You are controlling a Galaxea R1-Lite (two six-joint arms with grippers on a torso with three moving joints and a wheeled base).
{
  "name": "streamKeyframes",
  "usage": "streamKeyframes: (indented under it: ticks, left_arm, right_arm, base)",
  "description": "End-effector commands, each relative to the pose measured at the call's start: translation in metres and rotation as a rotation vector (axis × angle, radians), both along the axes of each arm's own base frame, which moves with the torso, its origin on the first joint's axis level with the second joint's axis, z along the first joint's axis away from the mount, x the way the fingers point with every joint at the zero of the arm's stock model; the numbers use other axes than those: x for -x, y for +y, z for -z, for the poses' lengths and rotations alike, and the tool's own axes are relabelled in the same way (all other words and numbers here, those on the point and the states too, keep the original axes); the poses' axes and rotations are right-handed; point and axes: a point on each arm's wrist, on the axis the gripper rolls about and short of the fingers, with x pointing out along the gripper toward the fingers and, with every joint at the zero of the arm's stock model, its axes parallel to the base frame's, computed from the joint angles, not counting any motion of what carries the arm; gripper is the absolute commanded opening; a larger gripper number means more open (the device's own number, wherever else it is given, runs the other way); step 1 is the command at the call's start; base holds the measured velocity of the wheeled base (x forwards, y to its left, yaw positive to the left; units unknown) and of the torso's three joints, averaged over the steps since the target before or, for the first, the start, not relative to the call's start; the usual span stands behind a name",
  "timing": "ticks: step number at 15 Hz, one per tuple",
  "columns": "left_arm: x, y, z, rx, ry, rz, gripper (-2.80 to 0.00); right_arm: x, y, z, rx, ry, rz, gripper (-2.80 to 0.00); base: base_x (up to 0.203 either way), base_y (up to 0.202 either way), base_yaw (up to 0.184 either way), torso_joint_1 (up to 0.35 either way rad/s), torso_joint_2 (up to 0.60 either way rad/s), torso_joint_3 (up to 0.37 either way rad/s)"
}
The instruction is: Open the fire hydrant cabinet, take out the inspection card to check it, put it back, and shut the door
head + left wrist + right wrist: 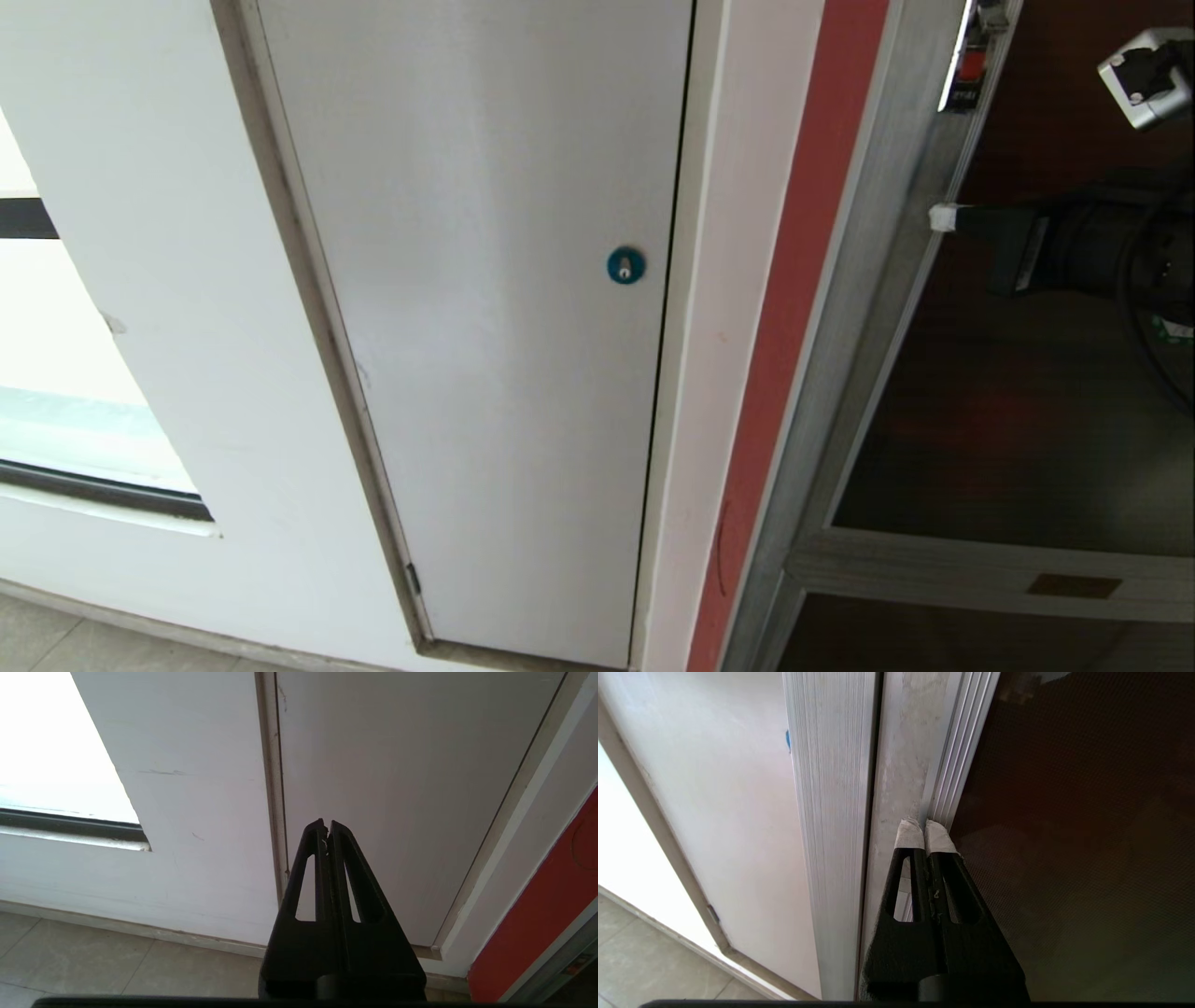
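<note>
The fire hydrant cabinet (pixel 840 373) shows its brushed silver frame (pixel 831 812) at the right of the head view. Its door (pixel 1008 420) is a dark tinted glass pane (pixel 1087 835) in a silver frame, with a small red-marked latch (pixel 971 70) at its upper left edge. My right gripper (pixel 943 217) is shut with nothing in it. Its white-taped fingertips (pixel 909 834) rest against the door's left frame rail below the latch, beside the glass. The inspection card is out of view. My left gripper (pixel 326 826) is shut and empty, low by the wall.
A plain white panel (pixel 504 327) with a round blue lock (pixel 625 265) stands left of the cabinet, past a red wall strip (pixel 794 327). A window (pixel 56 373) is at the far left. Beige floor tiles (pixel 93 961) lie below.
</note>
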Motion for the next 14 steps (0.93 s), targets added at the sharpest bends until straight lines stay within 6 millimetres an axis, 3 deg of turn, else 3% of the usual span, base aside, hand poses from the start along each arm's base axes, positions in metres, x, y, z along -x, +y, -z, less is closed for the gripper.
streamKeyframes:
  ticks: [1,14]
  left_arm:
    - [0.000,0.000,0.001,0.000,0.006,-0.002,-2.80]
    - [0.000,0.000,0.001,0.000,0.006,-0.001,-2.80]
  right_arm:
    - [0.004,0.000,-0.003,-0.002,-0.014,-0.002,-2.80]
    - [0.082,-0.002,-0.038,-0.048,-0.142,-0.102,-2.80]
  base:
    - [0.000,0.000,0.000,0.000,0.00,0.000]
    - [0.000,0.000,0.000,0.000,0.00,0.000]
